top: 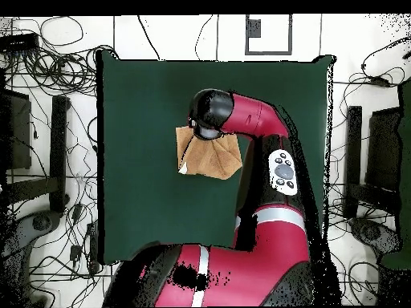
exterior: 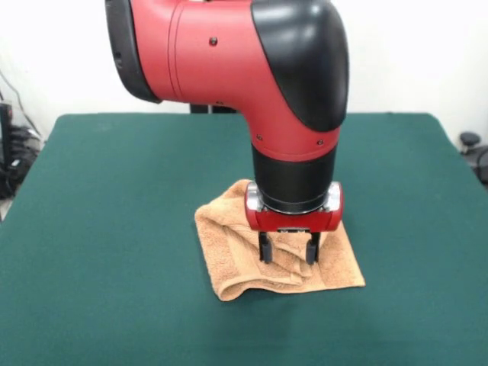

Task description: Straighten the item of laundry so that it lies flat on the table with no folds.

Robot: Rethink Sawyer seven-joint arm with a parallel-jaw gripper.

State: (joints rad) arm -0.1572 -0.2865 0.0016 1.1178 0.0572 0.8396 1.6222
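The item of laundry point(exterior: 229, 255), an orange-tan terry towel, lies rumpled near the middle of the dark green table point(exterior: 107, 229). Its front-left edge is rolled over, and a ridge of cloth rises in its middle. My gripper point(exterior: 288, 250) points straight down over that ridge, open, with one finger on each side and the tips at or just above the cloth. In the overhead view the towel point(top: 215, 158) shows as a creased patch on the table point(top: 144, 104), with a small white bit at its lower left corner. There the arm's black head hides the gripper and the towel's upper edge.
The red arm point(top: 261, 120) reaches over the table from its base side and covers part of the surface. Cables and dark equipment point(top: 48, 152) surround the table on the floor. A black object point(exterior: 469, 141) sits beyond the table's edge in the front view.
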